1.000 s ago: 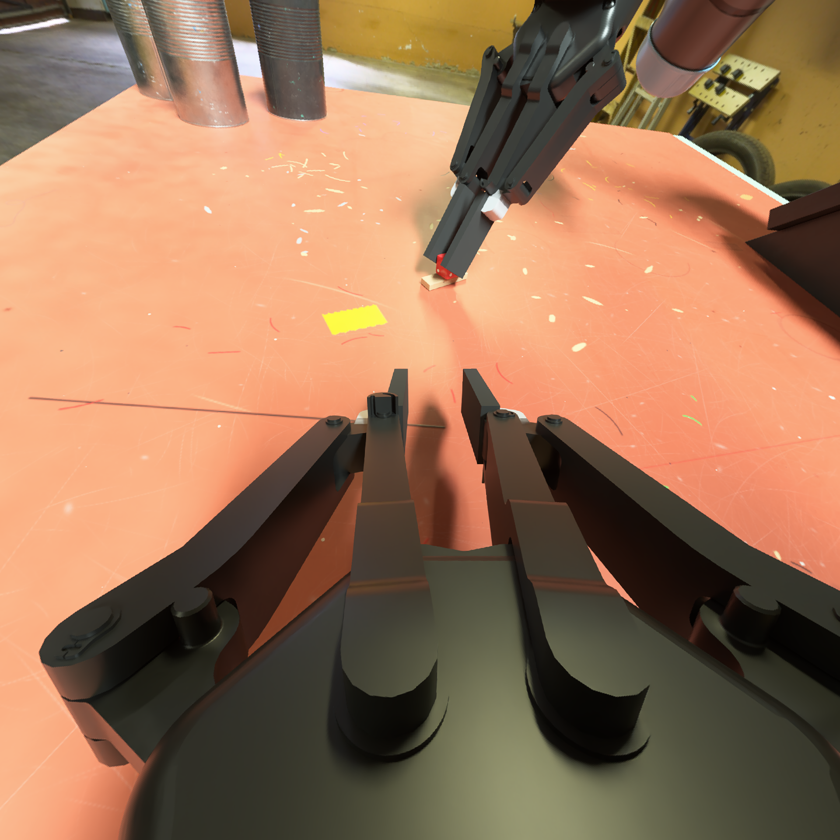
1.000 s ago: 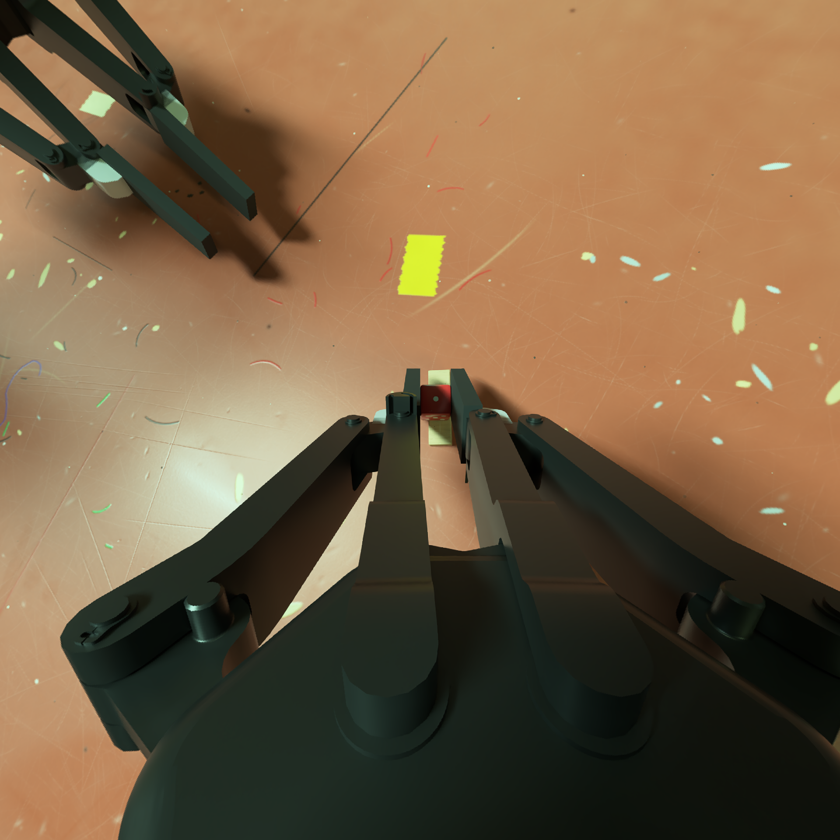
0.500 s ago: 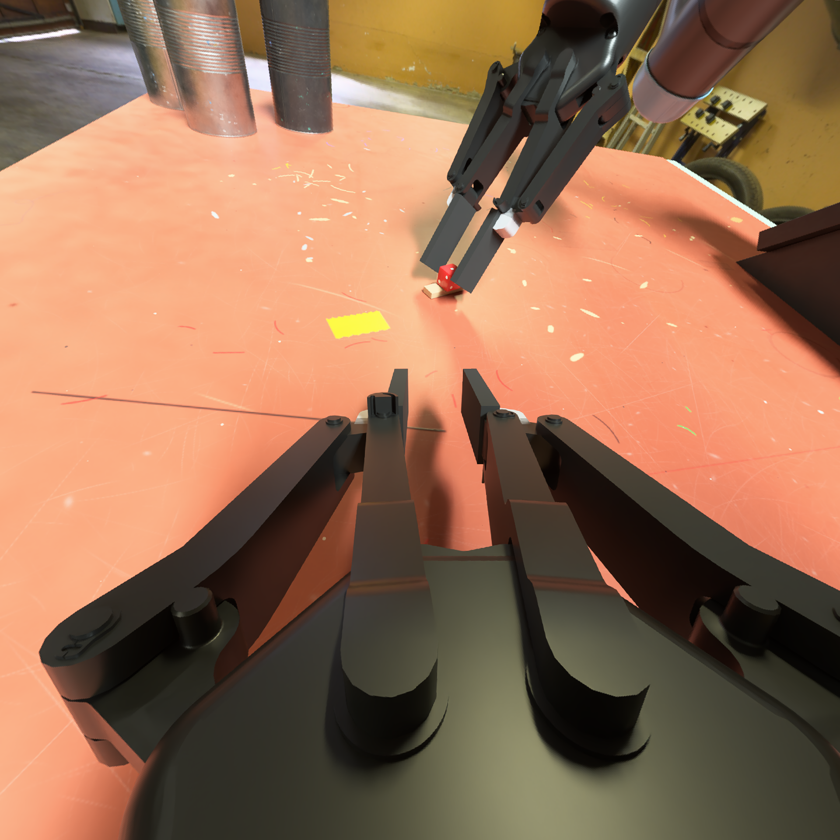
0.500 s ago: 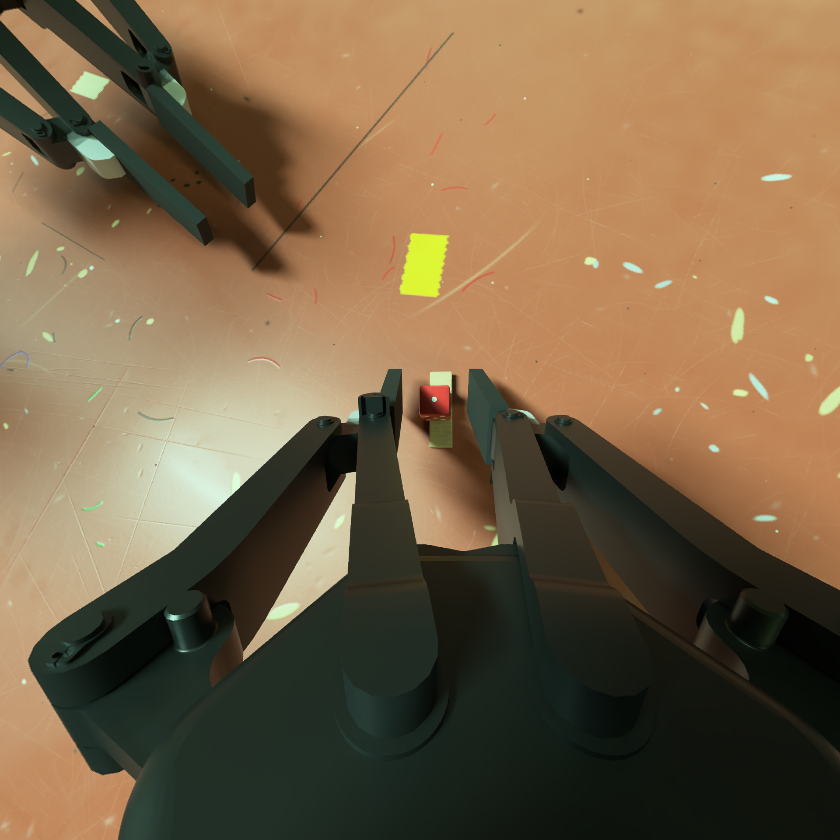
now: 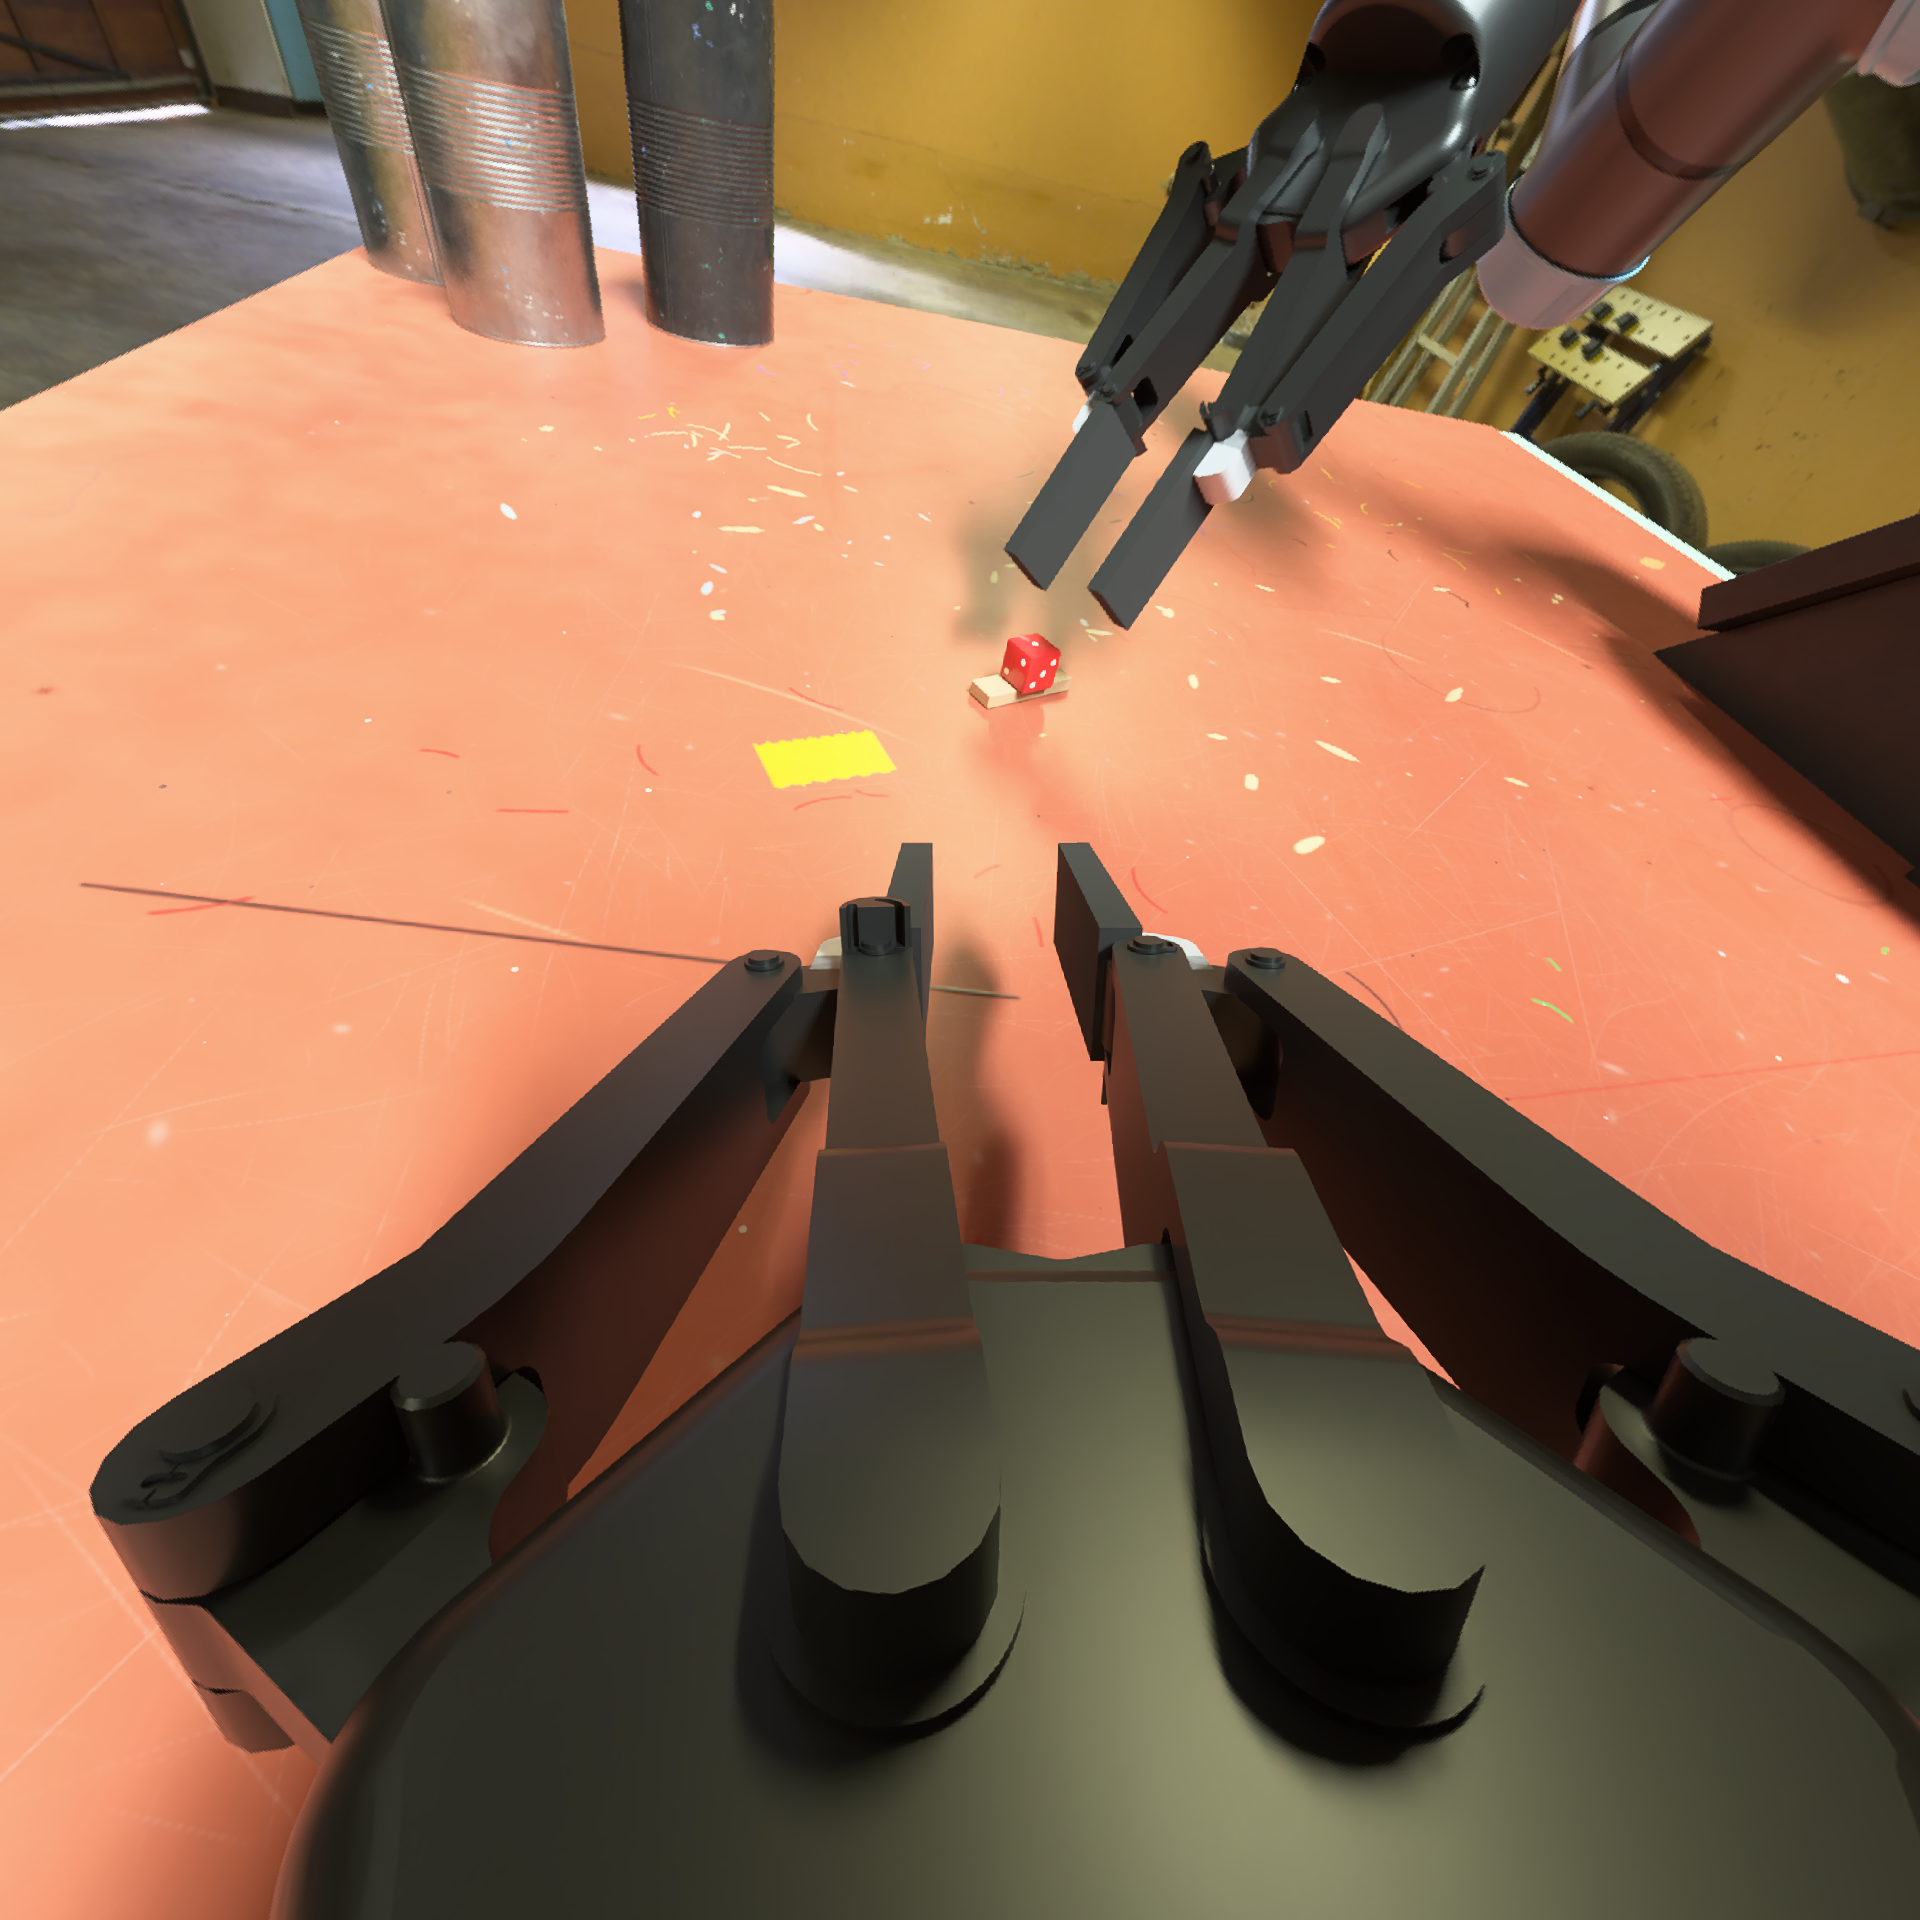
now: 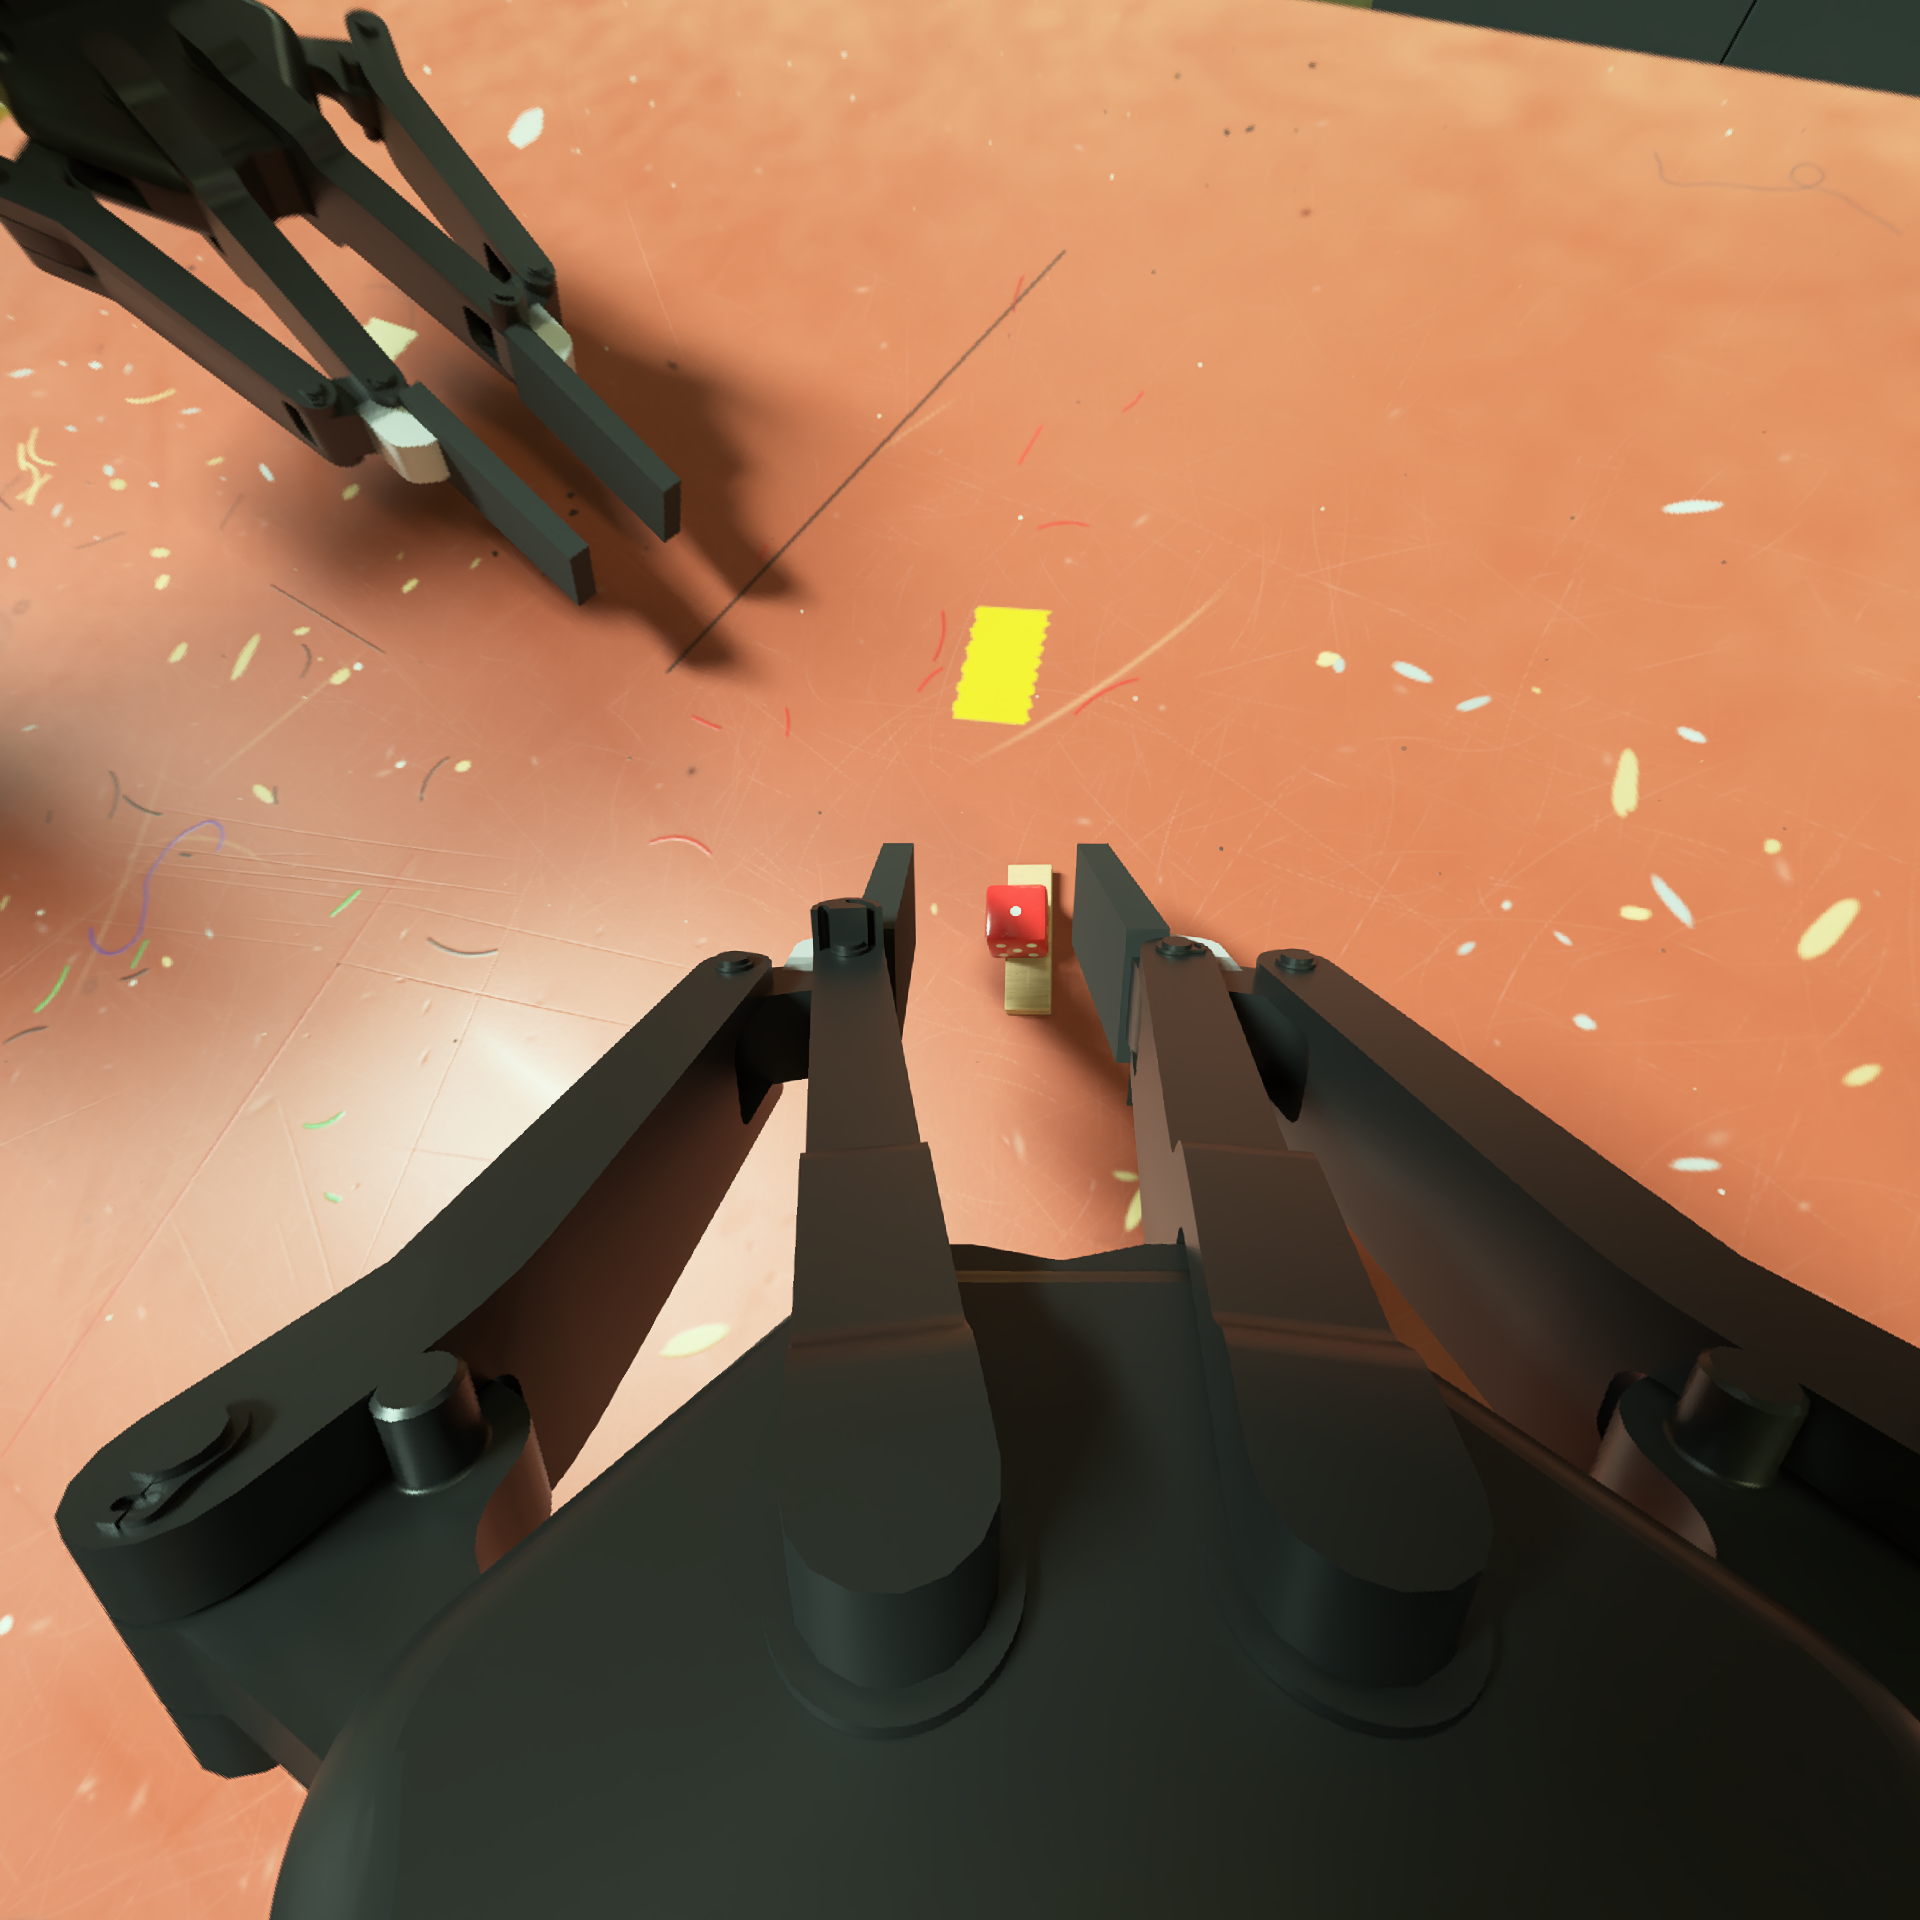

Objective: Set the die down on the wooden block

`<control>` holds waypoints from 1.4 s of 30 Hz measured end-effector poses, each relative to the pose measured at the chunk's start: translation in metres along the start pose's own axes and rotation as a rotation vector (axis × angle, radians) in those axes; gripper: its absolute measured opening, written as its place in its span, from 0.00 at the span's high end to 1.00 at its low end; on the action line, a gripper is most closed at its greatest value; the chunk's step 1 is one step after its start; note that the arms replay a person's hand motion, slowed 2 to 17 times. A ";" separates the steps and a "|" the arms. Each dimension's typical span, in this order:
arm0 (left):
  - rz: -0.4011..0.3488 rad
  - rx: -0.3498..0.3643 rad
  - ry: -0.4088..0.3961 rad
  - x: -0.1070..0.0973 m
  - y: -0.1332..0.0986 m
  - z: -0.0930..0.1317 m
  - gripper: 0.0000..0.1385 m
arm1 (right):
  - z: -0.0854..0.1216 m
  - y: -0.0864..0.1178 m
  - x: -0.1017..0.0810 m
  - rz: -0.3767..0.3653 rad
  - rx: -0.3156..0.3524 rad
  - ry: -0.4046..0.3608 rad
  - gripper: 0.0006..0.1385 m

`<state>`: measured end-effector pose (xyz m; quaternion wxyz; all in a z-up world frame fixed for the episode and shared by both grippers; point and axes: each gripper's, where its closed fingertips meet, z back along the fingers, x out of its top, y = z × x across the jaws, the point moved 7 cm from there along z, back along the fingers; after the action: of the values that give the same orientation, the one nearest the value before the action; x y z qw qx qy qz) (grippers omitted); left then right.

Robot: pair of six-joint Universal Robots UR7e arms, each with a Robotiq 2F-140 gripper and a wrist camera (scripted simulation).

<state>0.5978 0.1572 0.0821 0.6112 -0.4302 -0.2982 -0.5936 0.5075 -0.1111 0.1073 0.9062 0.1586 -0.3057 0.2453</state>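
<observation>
A red die (image 5: 1031, 663) with white dots rests on a small flat wooden block (image 5: 1000, 694) on the orange table. In the right wrist view the die (image 6: 1015, 918) sits on the block (image 6: 1029, 987), slightly overhanging its left edge. My right gripper (image 6: 994, 883) is open and empty, raised above the die; it also shows in the left wrist view (image 5: 1070, 592), up and to the right of the die. My left gripper (image 5: 992, 883) is open and empty, low over the table nearer the front, and shows in the right wrist view (image 6: 629, 556) at the upper left.
A yellow patch (image 5: 823, 758) lies on the table left of the block, also seen in the right wrist view (image 6: 1000, 665). Three metal cylinders (image 5: 520, 166) stand at the far left. A dark slab (image 5: 1818, 644) sits at the right edge. A thin dark line (image 5: 416, 925) crosses the table.
My right gripper opened, let go of the die on the block, and rose up and away. The left gripper tilted up a little.
</observation>
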 end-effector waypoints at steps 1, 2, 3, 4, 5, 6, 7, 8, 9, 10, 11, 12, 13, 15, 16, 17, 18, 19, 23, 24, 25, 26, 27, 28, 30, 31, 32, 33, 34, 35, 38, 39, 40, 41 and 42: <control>0.002 -0.001 -0.003 0.000 0.000 0.000 0.77 | 0.004 0.000 0.000 0.000 0.004 -0.008 0.70; 0.003 -0.001 -0.007 0.000 0.000 0.001 0.77 | 0.007 0.001 0.001 0.000 0.007 -0.016 0.70; 0.005 -0.002 -0.010 0.000 0.000 0.001 0.77 | 0.011 0.001 0.001 0.000 0.010 -0.024 0.70; 0.006 -0.003 -0.014 0.000 0.001 0.001 0.77 | 0.015 0.002 0.001 0.002 0.013 -0.032 0.70; 0.007 -0.003 -0.018 0.000 0.001 0.002 0.77 | 0.020 0.002 0.001 0.004 0.015 -0.041 0.70; 0.009 -0.004 -0.022 0.001 0.001 0.002 0.77 | 0.024 0.002 0.002 0.008 0.017 -0.049 0.70; 0.010 -0.005 -0.026 0.001 0.001 0.003 0.77 | 0.029 0.003 0.002 0.011 0.019 -0.058 0.70; 0.011 -0.005 -0.030 0.001 0.001 0.003 0.77 | 0.034 0.003 0.002 0.015 0.021 -0.067 0.70; 0.012 -0.006 -0.034 0.001 0.001 0.003 0.77 | 0.039 0.004 0.002 0.018 0.022 -0.076 0.70; 0.013 -0.006 -0.038 0.001 0.001 0.004 0.77 | 0.044 0.004 0.003 0.022 0.021 -0.085 0.71; 0.014 -0.007 -0.043 0.001 0.001 0.004 0.77 | 0.049 0.003 0.003 0.027 0.018 -0.093 0.71; 0.015 -0.007 -0.047 0.001 0.001 0.005 0.77 | 0.054 0.003 0.003 0.032 0.014 -0.101 0.71; 0.016 -0.007 -0.052 0.001 0.001 0.005 0.77 | 0.060 0.003 0.002 0.037 0.010 -0.110 0.71; 0.019 -0.008 -0.062 0.002 0.002 0.006 0.77 | 0.071 0.003 0.002 0.048 0.000 -0.126 0.71; 0.020 -0.008 -0.067 0.002 0.002 0.007 0.77 | 0.077 0.002 0.002 0.053 -0.008 -0.134 0.71; 0.021 -0.008 -0.072 0.002 0.002 0.007 0.77 | 0.082 0.001 0.002 0.057 -0.019 -0.141 0.71; 0.023 -0.008 -0.078 0.002 0.002 0.008 0.77 | 0.088 0.000 0.001 0.061 -0.032 -0.147 0.72; 0.024 -0.007 -0.084 0.002 0.002 0.008 0.77 | 0.094 -0.001 0.000 0.065 -0.045 -0.154 0.72; 0.030 -0.006 -0.107 0.003 0.003 0.011 0.77 | 0.119 -0.007 -0.003 0.080 -0.103 -0.176 0.73; 0.032 -0.005 -0.113 0.003 0.003 0.011 0.77 | 0.125 -0.009 -0.004 0.082 -0.120 -0.181 0.73; 0.034 -0.005 -0.119 0.003 0.003 0.012 0.77 | 0.131 -0.011 -0.005 0.085 -0.137 -0.185 0.73; 0.036 -0.004 -0.125 0.003 0.003 0.012 0.77 | 0.137 -0.013 -0.006 0.087 -0.154 -0.189 0.74; 0.038 -0.004 -0.132 0.003 0.004 0.013 0.77 | 0.143 -0.015 -0.008 0.090 -0.172 -0.193 0.74; 0.040 -0.003 -0.138 0.003 0.004 0.014 0.77 | 0.149 -0.016 -0.009 0.093 -0.187 -0.195 0.74; 0.044 -0.002 -0.151 0.003 0.004 0.015 0.77 | 0.160 -0.020 -0.013 0.101 -0.214 -0.196 0.75; 0.046 -0.002 -0.158 0.003 0.004 0.016 0.77 | 0.165 -0.022 -0.015 0.105 -0.227 -0.195 0.75; 0.048 -0.002 -0.165 0.003 0.005 0.016 0.77 | 0.171 -0.024 -0.017 0.108 -0.241 -0.195 0.76; 0.050 -0.001 -0.172 0.003 0.005 0.017 0.77 | 0.176 -0.026 -0.019 0.112 -0.255 -0.195 0.76; 0.052 -0.001 -0.178 0.003 0.005 0.018 0.77 | 0.181 -0.028 -0.021 0.116 -0.264 -0.192 0.76; 0.054 -0.001 -0.185 0.004 0.005 0.018 0.77 | 0.185 -0.029 -0.024 0.122 -0.270 -0.188 0.77; 0.059 0.000 -0.207 0.004 0.006 0.020 0.77 | 0.196 -0.035 -0.032 0.137 -0.285 -0.171 0.78; 0.061 0.000 -0.214 0.004 0.006 0.021 0.77 | 0.200 -0.037 -0.034 0.141 -0.290 -0.165 0.79; 0.063 0.000 -0.221 0.004 0.006 0.022 0.77 | 0.203 -0.038 -0.037 0.145 -0.292 -0.157 0.79; 0.065 0.001 -0.228 0.004 0.006 0.023 0.77 | 0.206 -0.040 -0.041 0.149 -0.289 -0.148 0.79; 0.067 0.001 -0.235 0.004 0.006 0.023 0.77 | 0.208 -0.041 -0.044 0.152 -0.286 -0.138 0.79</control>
<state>0.6080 0.1753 0.0950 0.5917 -0.5063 -0.3537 -0.5181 0.4004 -0.2519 0.2328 0.8753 0.0212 -0.4101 0.2555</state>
